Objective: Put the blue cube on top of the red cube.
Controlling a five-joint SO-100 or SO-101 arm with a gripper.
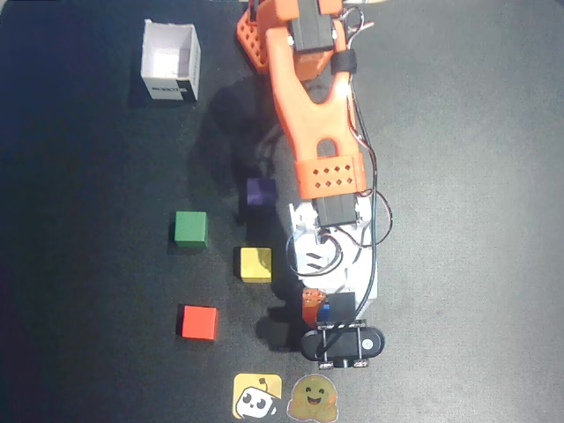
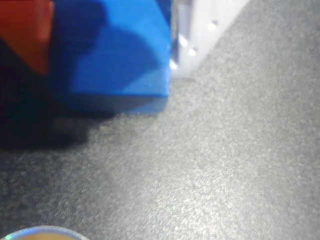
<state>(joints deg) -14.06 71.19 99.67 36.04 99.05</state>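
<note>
The blue cube [image 2: 115, 50] fills the upper left of the wrist view, between an orange finger [image 2: 25, 30] on its left and a white finger [image 2: 200, 25] on its right. My gripper [image 2: 110, 50] is shut on it, at or just above the dark mat. In the overhead view only a sliver of the blue cube [image 1: 325, 310] shows inside the gripper [image 1: 320, 310], near the front of the mat. The red cube [image 1: 199, 322] sits alone on the mat, well to the left of the gripper in the overhead view.
A yellow cube [image 1: 256, 263], a green cube [image 1: 189, 228] and a dark purple cube [image 1: 261, 191] lie left of the arm. An open white box [image 1: 170, 62] stands at the back left. Two stickers [image 1: 257, 397] [image 1: 311, 397] lie at the front edge.
</note>
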